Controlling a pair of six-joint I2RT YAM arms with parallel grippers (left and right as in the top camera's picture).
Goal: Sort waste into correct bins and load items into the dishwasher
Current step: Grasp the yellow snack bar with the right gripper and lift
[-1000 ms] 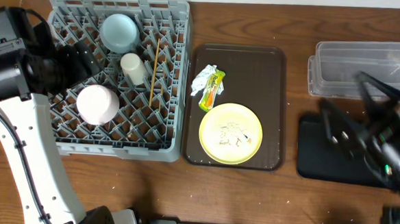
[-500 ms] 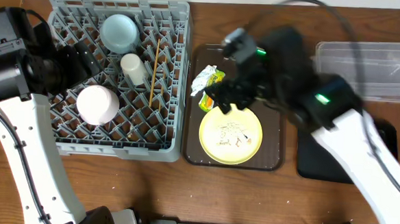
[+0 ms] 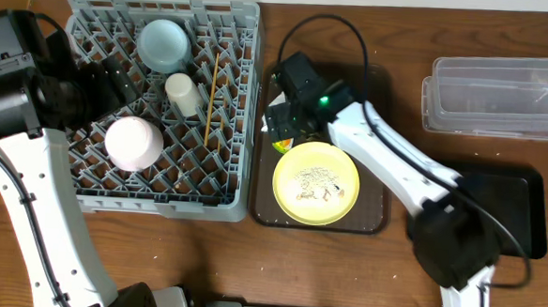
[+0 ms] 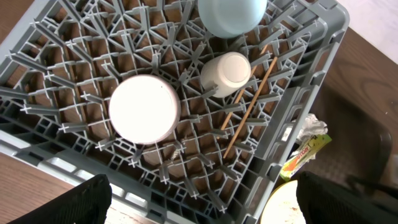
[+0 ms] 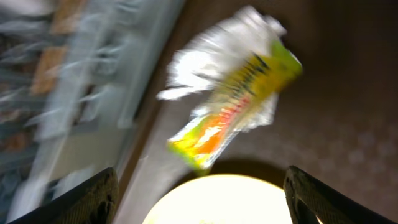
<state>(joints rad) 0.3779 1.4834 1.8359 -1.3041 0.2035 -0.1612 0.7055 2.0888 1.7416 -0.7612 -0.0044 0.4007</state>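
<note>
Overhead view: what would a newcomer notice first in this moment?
The big grey dish rack on the left dominates, holding a white bowl, a light blue bowl, a white cup and chopsticks. Next comes the bright yellow plate, flecked with food scraps, on the dark brown tray in the middle. The right end effector hovers open over the crumpled wrapper with its yellow-green packet near the tray's upper left corner.
</note>
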